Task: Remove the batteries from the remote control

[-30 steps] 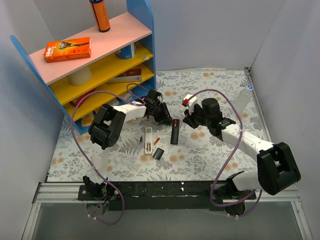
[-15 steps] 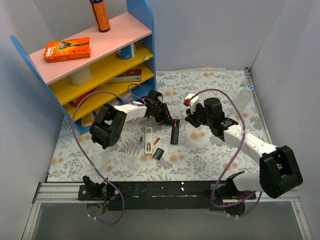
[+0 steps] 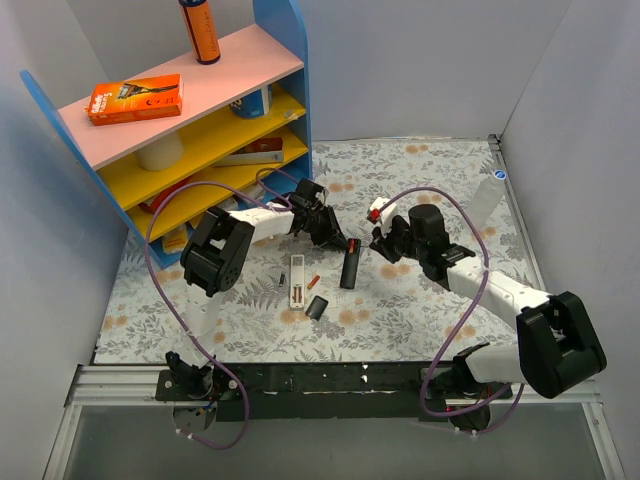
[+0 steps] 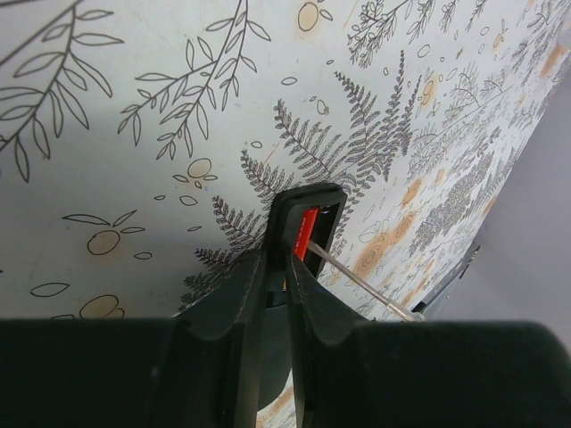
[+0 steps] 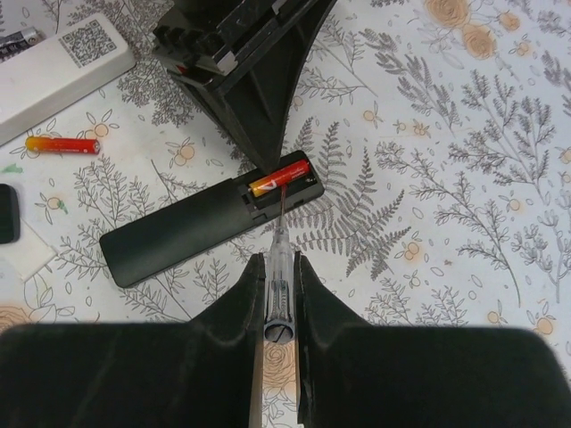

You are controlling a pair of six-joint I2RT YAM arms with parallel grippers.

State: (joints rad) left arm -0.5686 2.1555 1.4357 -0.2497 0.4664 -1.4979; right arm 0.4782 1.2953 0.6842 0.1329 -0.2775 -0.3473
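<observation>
White remote [image 3: 297, 279]: lies left of centre on the table, well clear of both arms.
Loose red cell [image 5: 62, 144]: out on the table just beside the white remote. What looks like a dark cell [image 5: 18, 37] lies at that remote's other side.
Black cover [image 3: 317, 307]: off, lying nearer the arm bases.
Left gripper [image 4: 278, 260]: fingers drawn almost together, tips at the end wall of the open bay. It seems to pin or pinch that end to steady it.
Black remote [image 5: 178, 234]: flat on the table between the two grippers, bay open.
Seated cell [image 5: 278, 177]: red and yellow, in the bay, not lifted.
Screwdriver [image 5: 275, 283]: slim and clear-handled, tip resting on the seated cell.
Right gripper [image 5: 275, 260]: clamped on the screwdriver's handle.
Step in hand: prying out the black remote's cell.
Next move: probably lever the tip under one end of the cell while the left arm holds the body down; a slip could skid the remote.
</observation>
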